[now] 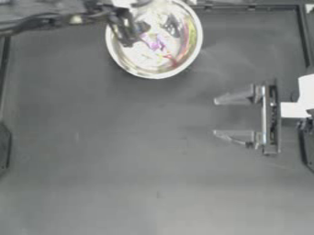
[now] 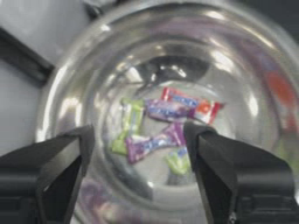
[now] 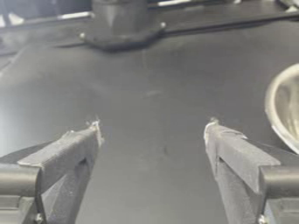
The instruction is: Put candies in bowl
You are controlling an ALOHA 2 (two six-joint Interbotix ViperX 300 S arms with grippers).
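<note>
The shiny metal bowl [image 1: 181,57] stands at the table's far middle. Inside it lie several wrapped candies [image 2: 166,109]: red, pink-purple and yellow-green ones clustered on the bottom, also showing as coloured smears [image 1: 156,46] from above. My left gripper [image 1: 126,34] hangs over the bowl's left rim, and in the left wrist view it [image 2: 140,140] is open above the candies with nothing between its fingers. My right gripper [image 1: 236,117] rests at the right side of the table, open and holding nothing [image 3: 152,129], well apart from the bowl's rim [image 3: 277,109].
The left arm reaches in along the table's far edge. A raised frame [image 1: 245,7] runs along the far and right table edges. The left arm's base [image 3: 119,26] stands across the table in the right wrist view.
</note>
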